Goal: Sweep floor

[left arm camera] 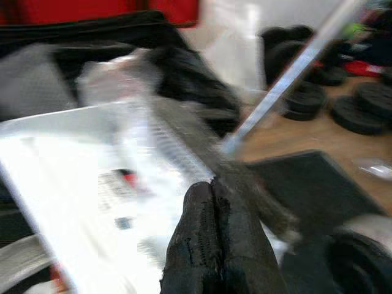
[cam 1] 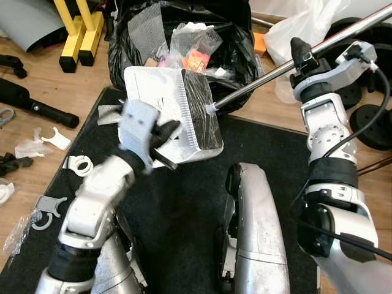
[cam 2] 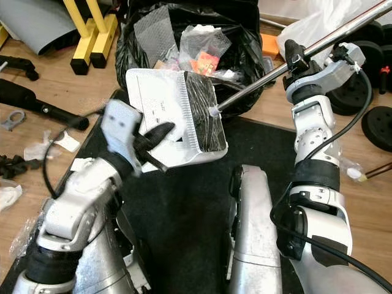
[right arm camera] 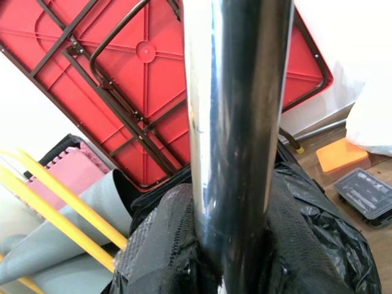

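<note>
So we've got our left gripper (cam 1: 164, 136) closed on nothing over the white dustpan (cam 1: 160, 104), tipped at the black trash bag's (cam 1: 236, 46) rim for dumping, while our right gripper (cam 1: 300, 58) clamps the dustpan handle (cam 1: 269, 73).

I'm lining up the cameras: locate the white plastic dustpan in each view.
Left eye: white plastic dustpan centre-left, before the black trash bag.
Right eye: upper centre.
Left wrist: blurred, across the left and middle.
Right wrist: only its handle.
Shared landmark: the shiny metal dustpan handle.
</note>
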